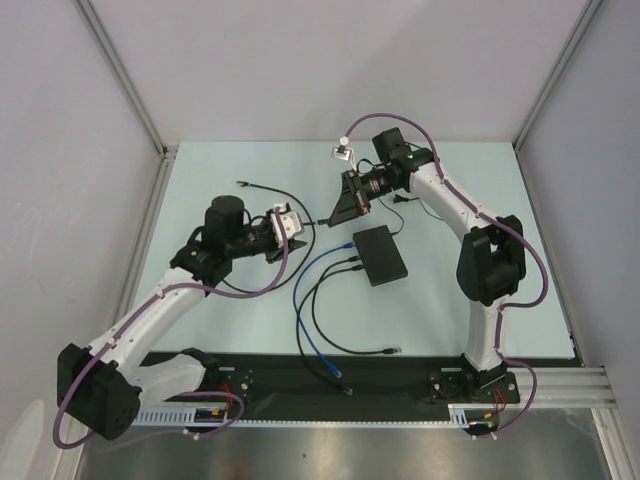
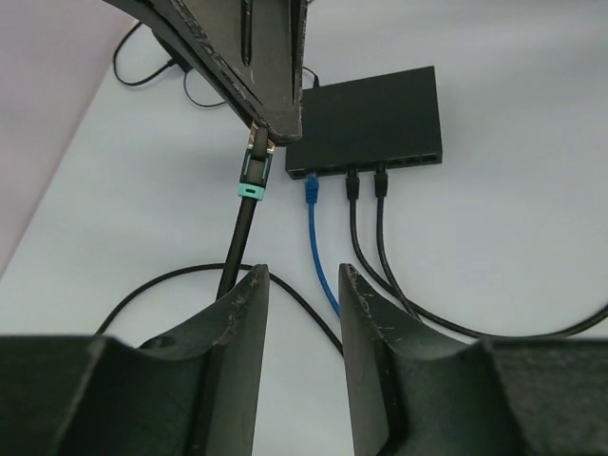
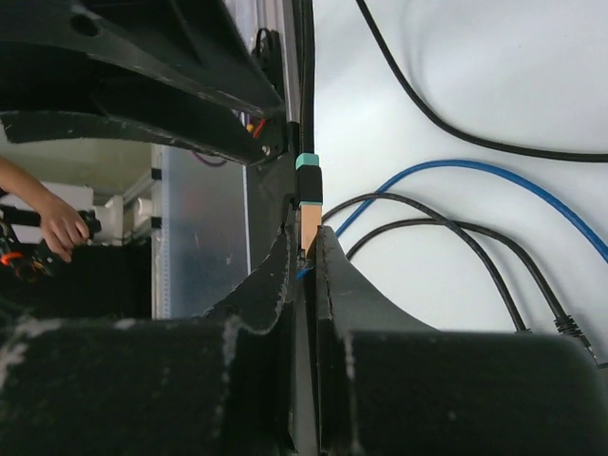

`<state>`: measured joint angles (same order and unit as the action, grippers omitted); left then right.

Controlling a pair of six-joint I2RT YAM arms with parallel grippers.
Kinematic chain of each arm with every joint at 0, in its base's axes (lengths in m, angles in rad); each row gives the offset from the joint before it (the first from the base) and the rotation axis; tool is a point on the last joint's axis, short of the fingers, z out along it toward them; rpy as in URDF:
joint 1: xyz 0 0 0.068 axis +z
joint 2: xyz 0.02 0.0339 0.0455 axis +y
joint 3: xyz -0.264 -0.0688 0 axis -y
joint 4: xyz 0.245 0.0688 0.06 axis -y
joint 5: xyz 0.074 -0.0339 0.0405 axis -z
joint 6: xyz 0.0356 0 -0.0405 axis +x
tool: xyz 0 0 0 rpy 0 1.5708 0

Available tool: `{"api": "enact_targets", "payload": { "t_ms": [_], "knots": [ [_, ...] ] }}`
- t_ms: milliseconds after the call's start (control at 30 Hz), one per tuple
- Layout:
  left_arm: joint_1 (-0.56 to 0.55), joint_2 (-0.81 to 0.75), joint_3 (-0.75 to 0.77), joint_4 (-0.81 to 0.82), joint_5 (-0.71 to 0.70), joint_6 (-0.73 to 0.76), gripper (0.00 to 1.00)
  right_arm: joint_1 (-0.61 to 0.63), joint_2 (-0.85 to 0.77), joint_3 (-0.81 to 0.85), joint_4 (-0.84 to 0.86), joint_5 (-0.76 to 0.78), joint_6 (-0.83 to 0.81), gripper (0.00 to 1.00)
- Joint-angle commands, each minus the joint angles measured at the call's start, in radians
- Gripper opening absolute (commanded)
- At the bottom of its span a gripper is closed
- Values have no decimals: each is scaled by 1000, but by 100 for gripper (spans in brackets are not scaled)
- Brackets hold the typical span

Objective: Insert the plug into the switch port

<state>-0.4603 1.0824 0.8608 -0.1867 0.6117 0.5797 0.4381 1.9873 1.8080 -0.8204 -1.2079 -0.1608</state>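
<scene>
A: Where do we find the switch (image 1: pixel 380 256)?

B: We see it lying flat on the table (image 1: pixel 230 320), just toward 3 o'clock of the middle in the overhead view. It is between 4 and 5 o'clock from the right gripper (image 3: pixel 307 243). Its socket edge faces roughly 9 o'clock there.

A: What do we read along that socket row?

B: In the left wrist view we count three leads plugged in. A blue cable (image 2: pixel 318 256) sits nearest the 9 o'clock corner, and two black cables (image 2: pixel 352 214) sit beside it toward 3 o'clock.

A: How does the right pincer stand?

B: We see it clamped on the plug (image 2: pixel 254 177). Its fingertips pinch the pale connector body and the teal boot sticks out beyond them. The plug's lead (image 2: pixel 237 249) runs off toward 6 o'clock in the left wrist view.

A: Where do we place the plug against the switch?

B: It is outside every socket. In the left wrist view it hangs at 8 o'clock of the switch's near left corner and looks just beside it. From overhead it sits at 10 o'clock of the switch, with a strip of table between them.

A: And the left gripper (image 2: pixel 302 275)?

B: We see its fingers spread apart, with the table showing through the gap. Overhead, it sits at 9 o'clock of the plug, tips pointing toward it.
</scene>
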Motion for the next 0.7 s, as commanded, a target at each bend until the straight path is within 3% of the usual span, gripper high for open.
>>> {"api": "enact_targets", "payload": {
  "t_ms": [0, 233, 667],
  "knots": [
    [6, 17, 43, -7, 91, 63, 39, 22, -62, -1, -63, 4, -123, 0],
    [6, 13, 41, 42, 92, 129, 36, 50, -76, -12, -131, 22, -184, 0],
    [-3, -24, 0, 84, 92, 249, 36, 57, -82, -27, -82, 1, -108, 0]
  ]
}}
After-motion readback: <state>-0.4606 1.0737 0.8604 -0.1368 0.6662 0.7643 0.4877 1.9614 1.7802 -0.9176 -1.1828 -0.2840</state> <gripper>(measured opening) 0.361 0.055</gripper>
